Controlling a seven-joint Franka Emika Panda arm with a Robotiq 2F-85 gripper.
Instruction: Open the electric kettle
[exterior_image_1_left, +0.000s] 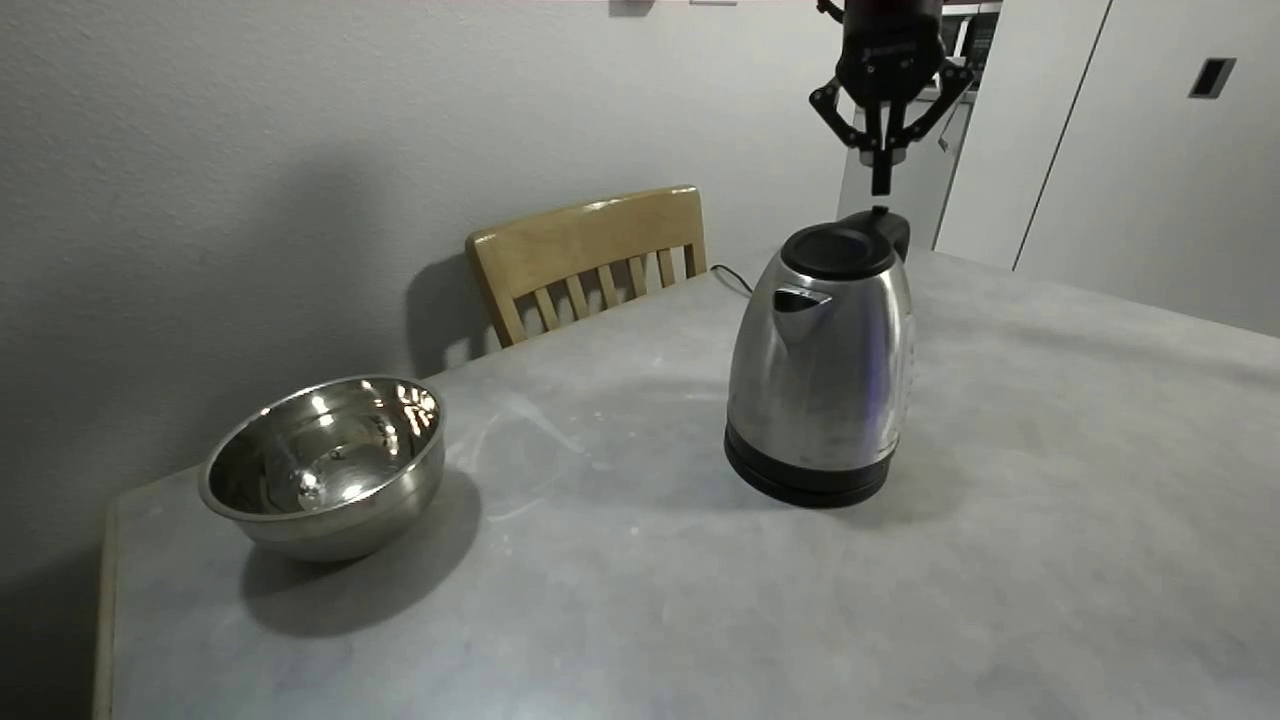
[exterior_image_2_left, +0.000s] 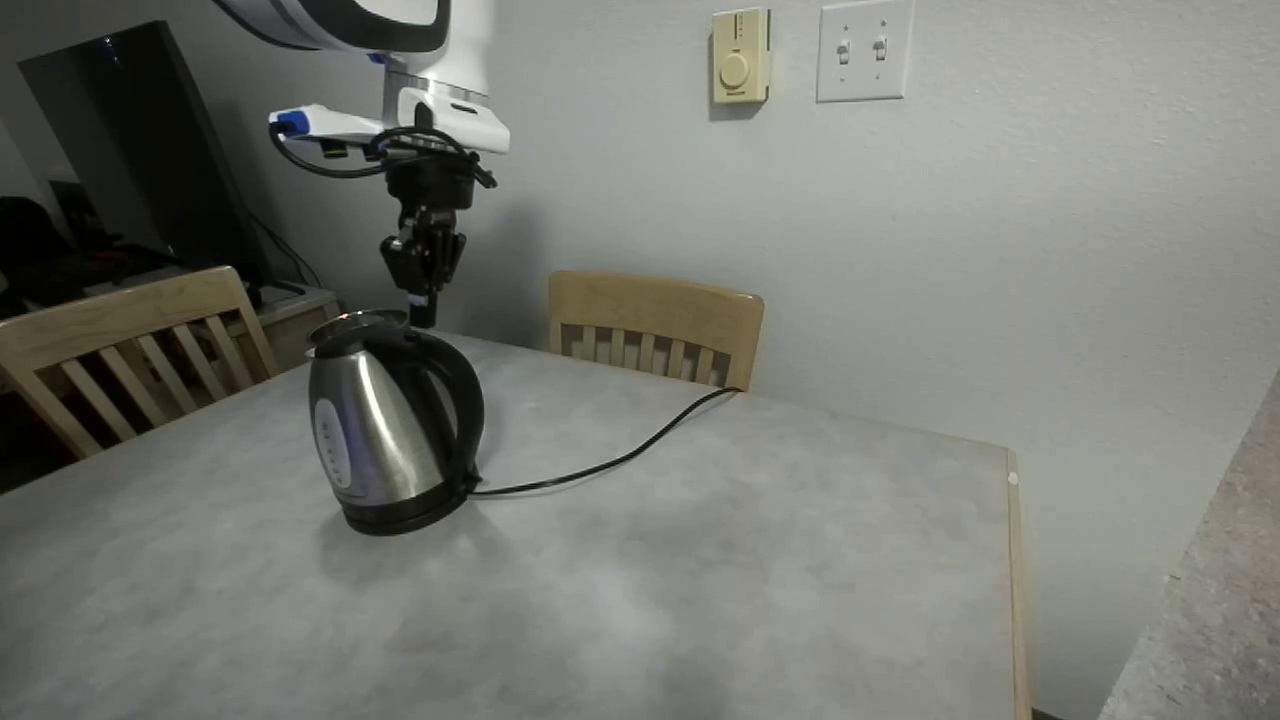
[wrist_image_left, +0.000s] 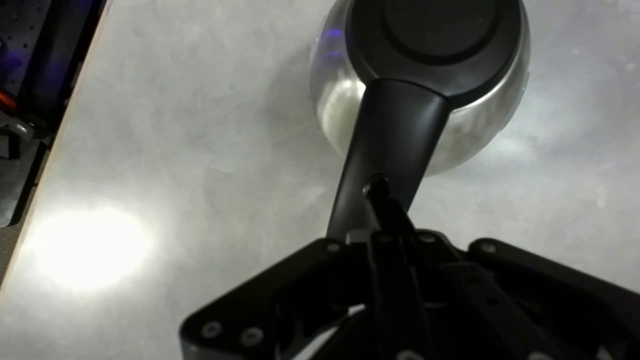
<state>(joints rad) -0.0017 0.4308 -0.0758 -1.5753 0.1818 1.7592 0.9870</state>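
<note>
Gray tabletop (exterior_image_1_left: 620, 610): electric kettle (exterior_image_1_left: 815, 380) stands upright on it, well apart from the steel mixing bowl (exterior_image_1_left: 385, 515). Gripper (exterior_image_1_left: 881, 172) hangs over the kettle's handle side, jaws closed together, nothing held. Black handle (exterior_image_2_left: 470, 410) ungripped. Black lid (exterior_image_1_left: 838, 250) sits seated, so opening isn't done yet. Small nub (exterior_image_1_left: 880, 210) on the handle top, probably the lid release, lies right under the gripper's tip, visible gap between. My read: lined up; left to do is press, then lid up.
</note>
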